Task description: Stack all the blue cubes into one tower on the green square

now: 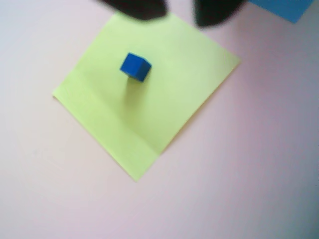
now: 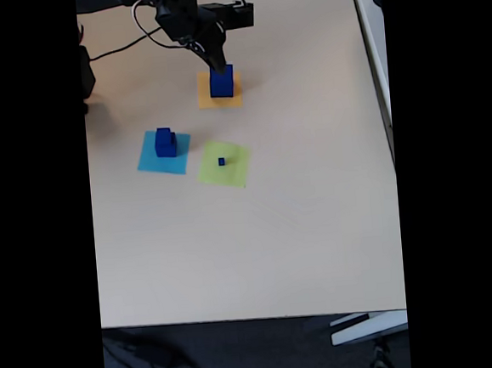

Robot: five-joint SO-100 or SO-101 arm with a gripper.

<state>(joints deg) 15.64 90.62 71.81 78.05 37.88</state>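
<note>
A tiny blue cube (image 1: pixel 135 66) (image 2: pixel 221 161) sits alone on the green square (image 1: pixel 169 104) (image 2: pixel 233 173), a little off its centre. The largest blue cube (image 2: pixel 222 80) stands on an orange paper square (image 2: pixel 208 102) at the back of the table. Another blue cube (image 2: pixel 166 144), seemingly with a smaller one on top, rests on a light-blue paper square (image 2: pixel 148 162). My gripper (image 1: pixel 179 17) (image 2: pixel 216 58) hangs just above the largest cube in the fixed view. Its dark fingers (image 1: pixel 137 9) stand apart with bare table between them, so it is open and holds nothing.
The arm and its cables (image 2: pixel 144 26) cross the table's back left, beside a dark object (image 2: pixel 88 73) at the left edge. A corner of the light-blue paper (image 1: pixel 286 7) shows in the wrist view. The beige table (image 2: pixel 251 252) ends at its front edge, with floor below.
</note>
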